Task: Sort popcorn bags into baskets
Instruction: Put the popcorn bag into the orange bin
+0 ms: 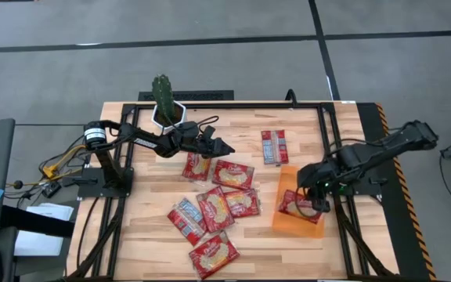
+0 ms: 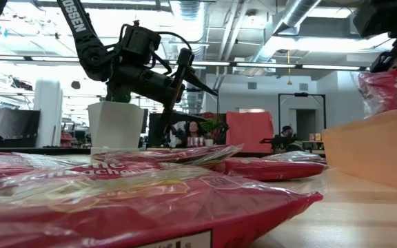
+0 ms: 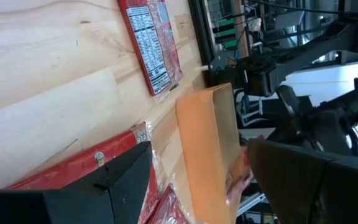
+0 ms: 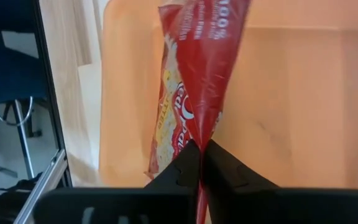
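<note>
Right gripper [image 4: 201, 155] at right of frame, jaws pinching a red popcorn bag's [image 4: 194, 81] edge over the orange tray [image 1: 288, 215], left gripper [image 1: 224, 146] upper centre, jaws parted, hovering over loose bags [image 1: 218, 205] on wooden surface [image 1: 131, 235].

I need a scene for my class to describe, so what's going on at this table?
The right gripper pinches a flat red popcorn packet by its edge, over the shallow translucent orange tray. The left gripper, jaws open and empty, hovers above the wooden table near the white pot with a cactus. About seven more packets lie loose, most clustered mid-table.
</note>
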Tool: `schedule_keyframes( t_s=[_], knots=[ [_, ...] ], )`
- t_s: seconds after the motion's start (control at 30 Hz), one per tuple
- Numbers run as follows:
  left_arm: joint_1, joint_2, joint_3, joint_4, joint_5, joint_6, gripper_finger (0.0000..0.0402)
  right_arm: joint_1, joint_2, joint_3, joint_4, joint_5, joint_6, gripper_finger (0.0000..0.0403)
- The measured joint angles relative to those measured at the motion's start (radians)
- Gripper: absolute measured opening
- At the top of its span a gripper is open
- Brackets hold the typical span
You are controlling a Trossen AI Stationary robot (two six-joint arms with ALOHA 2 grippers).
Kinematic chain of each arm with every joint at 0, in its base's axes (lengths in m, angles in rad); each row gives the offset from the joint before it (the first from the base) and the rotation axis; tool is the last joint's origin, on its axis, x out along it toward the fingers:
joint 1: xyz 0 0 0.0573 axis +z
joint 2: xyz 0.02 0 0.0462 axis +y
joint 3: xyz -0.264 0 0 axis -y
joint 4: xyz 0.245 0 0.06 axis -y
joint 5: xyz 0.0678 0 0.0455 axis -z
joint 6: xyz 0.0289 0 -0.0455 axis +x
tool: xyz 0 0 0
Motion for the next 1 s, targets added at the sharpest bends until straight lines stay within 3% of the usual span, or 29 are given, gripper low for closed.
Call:
schedule_keyframes(
  t_s=[0.27, 0.43, 0.63, 0.77, 0.87, 1.0],
  knots=[
    [0.000, 0.000, 0.000, 0.000, 0.005, 0.000, 0.0253, 0.052, 0.101, 0.000, 0.041, -0.002, 0.004, 0.0064],
    [0.000, 0.000, 0.000, 0.000, 0.030, 0.001, 0.0253, 0.052, 0.129, 0.000, 0.052, -0.005, 0.005, 0.0108],
    [0.007, -0.001, 0.001, 0.084, 0.123, -0.002, 0.0253, 0.023, 0.084, 0.003, 0.057, -0.004, 0.008, 0.0183],
    [0.009, -0.043, 0.051, 0.091, 0.215, -0.008, 0.0253, -0.041, 0.018, 0.021, 0.051, 0.022, 0.007, 0.0213],
    [-0.001, -0.105, 0.111, -0.027, 0.291, 0.026, 0.0253, -0.105, -0.033, 0.038, 0.055, 0.072, 0.007, 0.0219],
    [-0.020, -0.229, 0.199, -0.432, 0.335, 0.170, 0.0253, -0.199, -0.089, 0.048, 0.113, 0.147, 0.007, 0.0215]
  ],
)
